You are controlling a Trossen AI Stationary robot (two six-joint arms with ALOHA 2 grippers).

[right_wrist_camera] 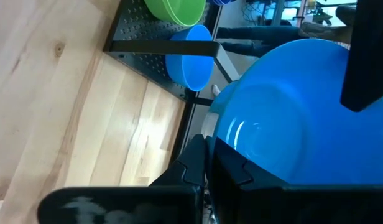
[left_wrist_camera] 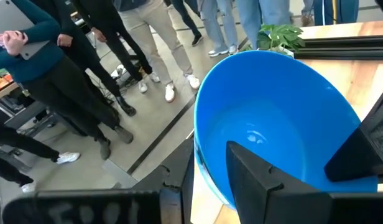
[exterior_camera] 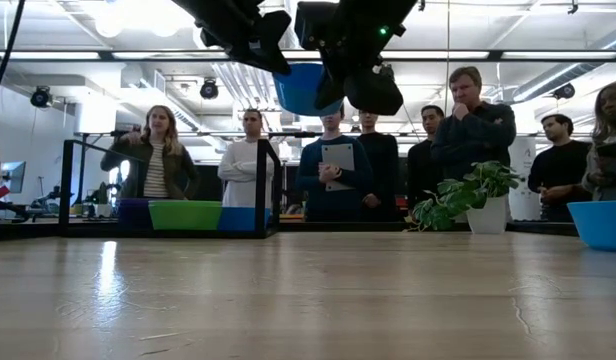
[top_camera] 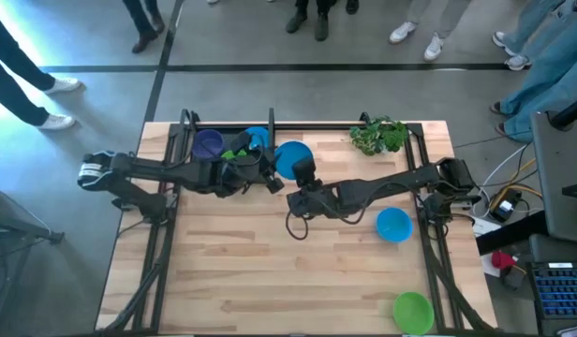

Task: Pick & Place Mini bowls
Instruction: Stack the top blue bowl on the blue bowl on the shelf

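A blue mini bowl (top_camera: 293,157) hangs in the air between both grippers, over the far middle of the table; in the low view the bowl (exterior_camera: 300,88) is high above the tabletop. My left gripper (top_camera: 270,178) is part open around its rim from the left, and my right gripper (top_camera: 303,180) is shut on the rim from the near right. A purple bowl (top_camera: 209,142), a green bowl (top_camera: 237,150) and a blue bowl (top_camera: 258,138) sit in the rack at the far left. Another blue bowl (top_camera: 393,225) and a green bowl (top_camera: 412,312) rest on the table. My left gripper's parted fingers straddle the blue bowl's rim (left_wrist_camera: 201,165), one finger (left_wrist_camera: 260,180) inside the hollow and the other outside the wall. The bowl is lifted clear and tilted. My right gripper pinches the opposite part of the rim (right_wrist_camera: 211,146), one finger (right_wrist_camera: 232,180) inside and one finger (right_wrist_camera: 190,163) outside. The bowl is lifted clear.
A leafy plant (top_camera: 380,136) in a white pot stands at the far right of the table. A black frame (top_camera: 185,126) borders the table's far side and edges. Several people (exterior_camera: 338,165) stand beyond the far edge. Bare wood (top_camera: 270,271) lies across the near half.
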